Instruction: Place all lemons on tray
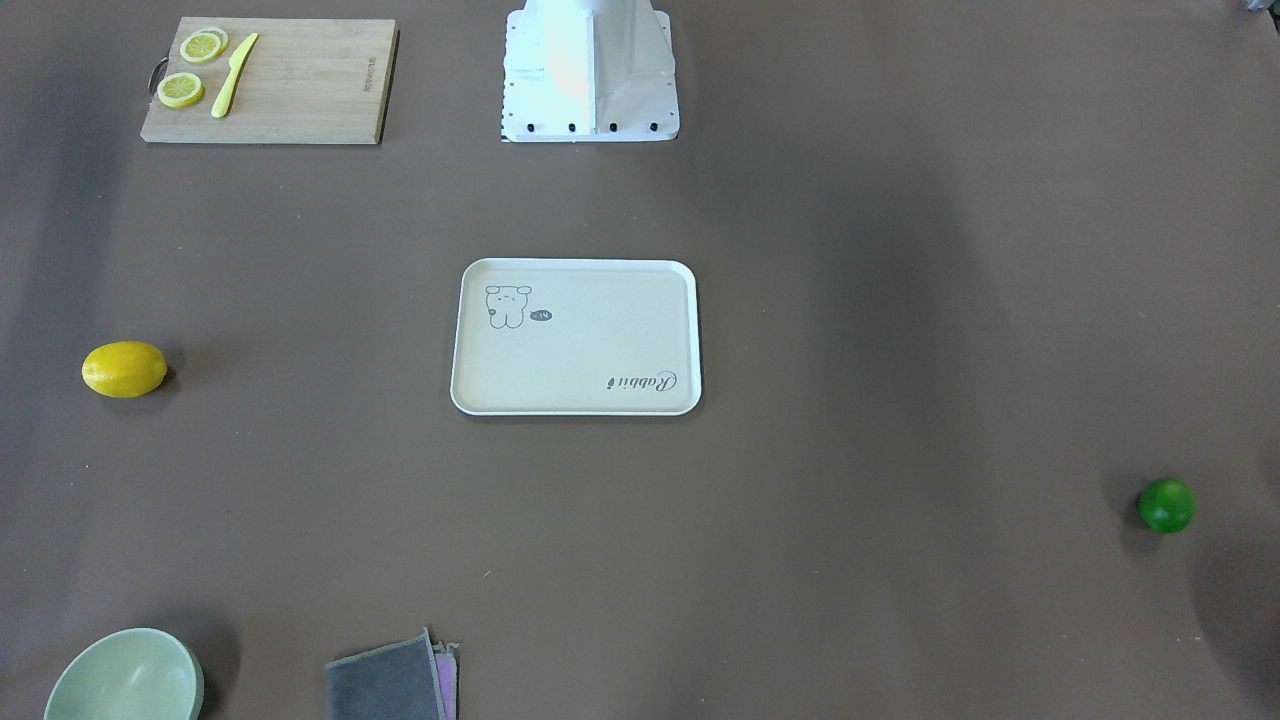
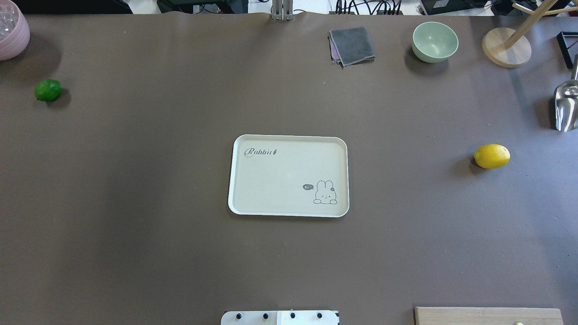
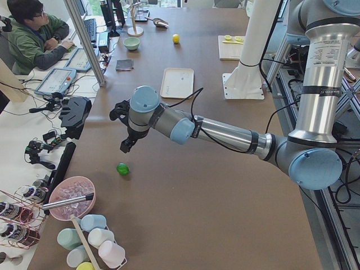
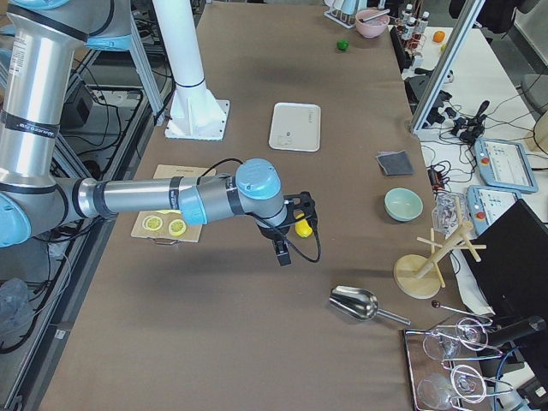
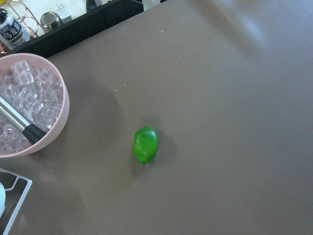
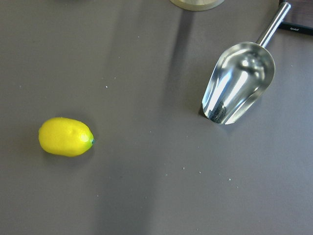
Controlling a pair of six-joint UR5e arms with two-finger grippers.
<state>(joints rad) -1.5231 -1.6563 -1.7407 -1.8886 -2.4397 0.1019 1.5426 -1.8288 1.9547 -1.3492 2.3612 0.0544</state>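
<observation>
From my station, neither pincer showed in the overhead or front views, and neither wrist camera caught its own fingers. The left pincer (image 3: 125, 147) hung near the green lemon (image 3: 122, 168) in the left side view alone, and the right pincer (image 4: 281, 253) near the yellow lemon (image 4: 302, 229) in the right side view alone. Both stood wide open and held nothing. In that right side view the pincer hid only part of the yellow lemon. Both lemons lay on the counter (image 2: 135, 203), one toward each end, well apart from the tray (image 2: 280, 180) at its middle. The cutting board (image 2: 487, 315) was cut off by the overhead view's bottom edge.
</observation>
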